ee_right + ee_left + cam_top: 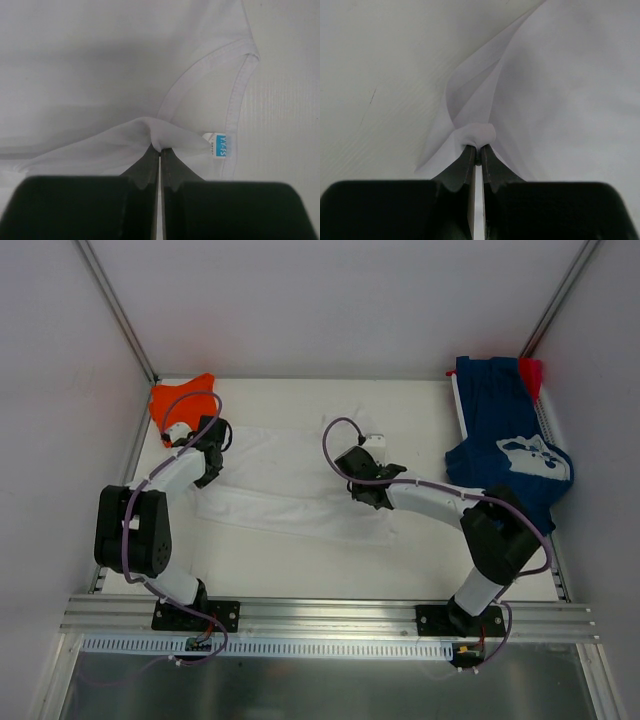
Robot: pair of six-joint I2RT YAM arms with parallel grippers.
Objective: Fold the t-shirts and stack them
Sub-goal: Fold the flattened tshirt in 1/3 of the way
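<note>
The white t-shirt [290, 490] lies spread across the middle of the table. My left gripper [205, 455] is shut on a pinch of its left edge, shown in the left wrist view [476, 134]. My right gripper [368, 485] is shut on a fold of the same shirt [100, 75] near the collar and blue label [221, 146]. The orange t-shirt [183, 400] is bunched at the back left. The navy t-shirt with white print [510, 445] lies at the back right, with a bit of red cloth [531, 371] at its far corner.
White walls with metal posts enclose the table on three sides. An aluminium rail [320, 615] carrying both arm bases runs along the near edge. Bare table surface [330, 565] shows between the white shirt and the rail.
</note>
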